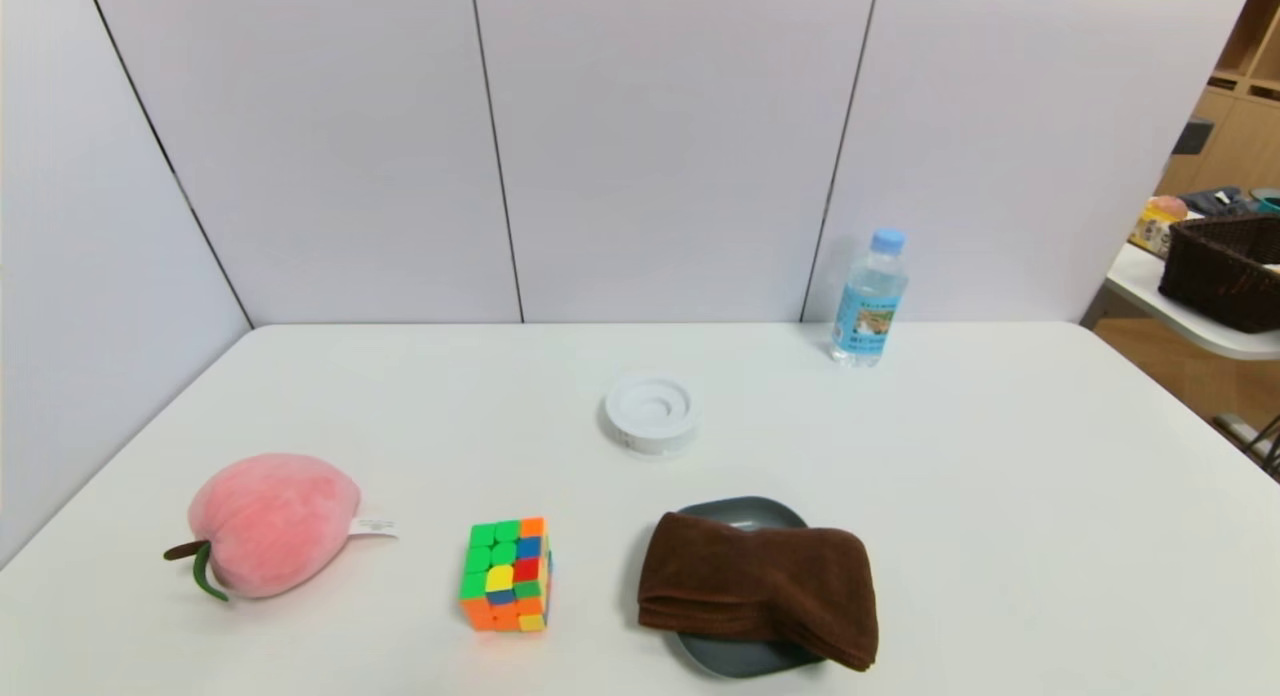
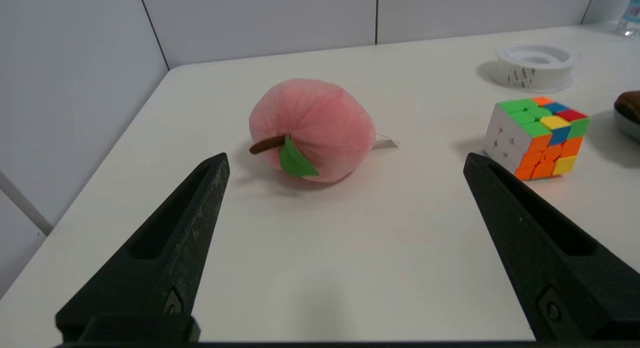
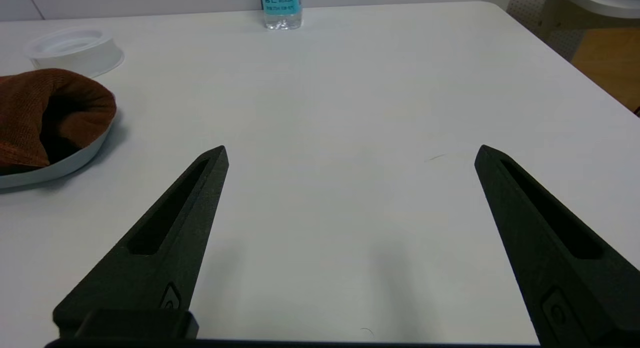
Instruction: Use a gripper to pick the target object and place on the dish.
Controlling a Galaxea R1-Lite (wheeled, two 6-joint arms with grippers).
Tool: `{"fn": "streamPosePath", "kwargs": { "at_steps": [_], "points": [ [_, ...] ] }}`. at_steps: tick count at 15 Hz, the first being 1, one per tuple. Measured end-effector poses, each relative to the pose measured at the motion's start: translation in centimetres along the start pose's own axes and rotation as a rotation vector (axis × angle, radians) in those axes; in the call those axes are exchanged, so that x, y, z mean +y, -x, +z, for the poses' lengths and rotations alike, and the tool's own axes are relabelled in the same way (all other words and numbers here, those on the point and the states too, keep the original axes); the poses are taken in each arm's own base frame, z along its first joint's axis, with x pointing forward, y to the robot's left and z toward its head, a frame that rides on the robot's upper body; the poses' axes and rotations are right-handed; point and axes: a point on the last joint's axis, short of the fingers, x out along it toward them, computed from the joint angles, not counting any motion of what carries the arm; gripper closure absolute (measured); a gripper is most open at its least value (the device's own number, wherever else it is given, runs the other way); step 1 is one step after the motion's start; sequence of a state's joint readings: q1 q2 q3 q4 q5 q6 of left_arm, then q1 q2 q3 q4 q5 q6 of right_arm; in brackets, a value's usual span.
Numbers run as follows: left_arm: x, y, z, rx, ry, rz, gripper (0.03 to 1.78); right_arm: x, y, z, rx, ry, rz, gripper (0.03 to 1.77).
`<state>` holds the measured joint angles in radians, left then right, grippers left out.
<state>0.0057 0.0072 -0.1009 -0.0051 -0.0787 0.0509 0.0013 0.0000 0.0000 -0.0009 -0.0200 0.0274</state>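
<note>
Towel (image 1: 760,588): brown, folded, lying on the dish (image 1: 745,659), covering most of it.
Left gripper (image 2: 345,160): spread, empty, facing plush peach (image 2: 312,129); outside head view.
Right gripper (image 3: 350,153): spread, empty, over bare table (image 3: 350,103); outside head view.

Left gripper (image 2: 345,160): fingers spread wide, held low above table at near left, holding nothing. Right gripper (image 3: 350,153): fingers spread wide, low at near right, holding nothing.

White table (image 1: 1000,496): dish (image 1: 745,659), peach (image 1: 272,521), cube (image 1: 506,574)
</note>
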Motion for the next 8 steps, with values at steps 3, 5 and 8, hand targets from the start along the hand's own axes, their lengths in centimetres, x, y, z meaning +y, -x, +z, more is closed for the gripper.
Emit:
{"fn": "streamPosePath", "kwargs": {
  "at_steps": [3, 5, 8],
  "points": [
    [0.0, -0.3, -1.6, 0.049, 0.001, 0.027, 0.12, 0.0, 0.0, 0.0, 0.0, 0.0, 0.0, 0.09],
    [0.1, -0.5, -2.5, 0.08, 0.006, 0.064, 0.12, 0.0, 0.0, 0.0, 0.0, 0.0, 0.0, 0.09],
    [0.1, -0.5, -2.8, 0.091, 0.035, 0.075, 0.12, 0.0, 0.0, 0.0, 0.0, 0.0, 0.0, 0.09]
  ]
}}
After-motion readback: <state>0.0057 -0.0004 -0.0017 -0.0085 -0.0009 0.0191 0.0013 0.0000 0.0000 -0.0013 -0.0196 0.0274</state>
